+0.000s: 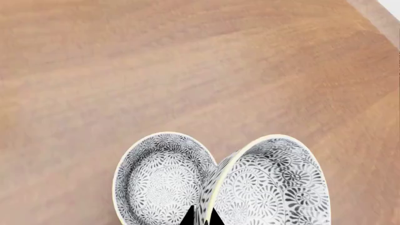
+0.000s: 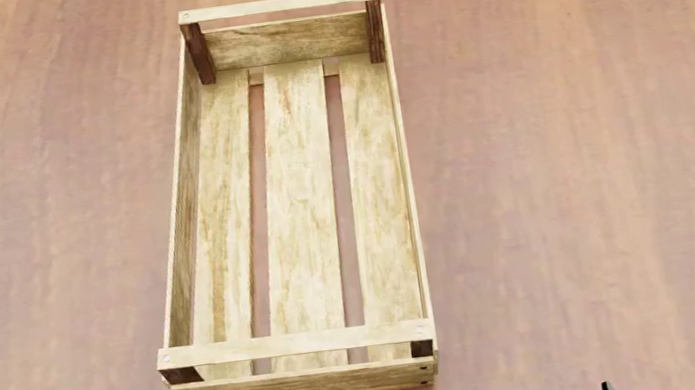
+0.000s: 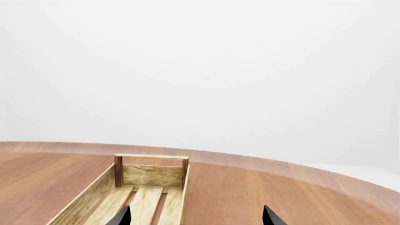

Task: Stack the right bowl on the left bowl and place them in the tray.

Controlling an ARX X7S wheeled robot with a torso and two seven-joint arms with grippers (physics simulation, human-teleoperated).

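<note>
A: Where does everything sit?

B: In the left wrist view, one patterned bowl lies on the table [image 1: 187, 61] and another is held by its rim in the left gripper. The flat bowl [image 1: 164, 178] sits upright; the tilted bowl [image 1: 272, 185] is held up with its rim overlapping the flat one in view. The left gripper [image 1: 201, 216] shows only 2 dark fingertips close together at the tilted bowl's rim, so it looks pinched narrow on that rim, though the contact itself is cut off at the frame edge.

A: And the tray?

B: The tray [image 2: 320, 345] lies lengthwise on the table in the head view, with nothing in it. No bowl appears there.

A: The right gripper?

B: The right gripper [image 3: 196, 216] shows its tips wide apart, holding nothing, facing the tray's far end.

A: What could go wrong?

B: My judgement: a thin rim pinch could let the tilted bowl swing or slip, and it might knock the flat bowl sideways instead of nesting.

A: Anything unclear?

B: Which bowl is "right" or "left" cannot be told, nor how far the bowls are from the tray.
</note>
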